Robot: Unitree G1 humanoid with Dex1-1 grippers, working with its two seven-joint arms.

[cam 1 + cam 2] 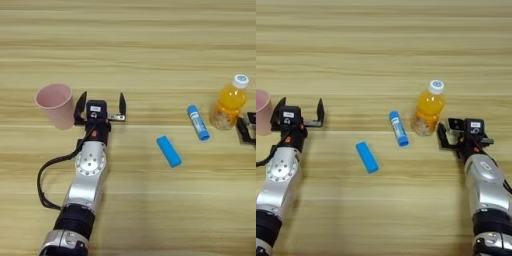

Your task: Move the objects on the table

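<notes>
On the table (150,40) there is one pink cup (55,104) at the left, one juice bottle (228,103) at the right, one blue tube (198,122) just left of the bottle, and one blue bar (169,151) near the centre. Two grippers show: the left gripper (100,103) and the right gripper (461,132).

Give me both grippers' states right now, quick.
Left gripper: open, empty, just right of the pink cup.
Right gripper: open, empty, just right of the orange-juice bottle.
</notes>
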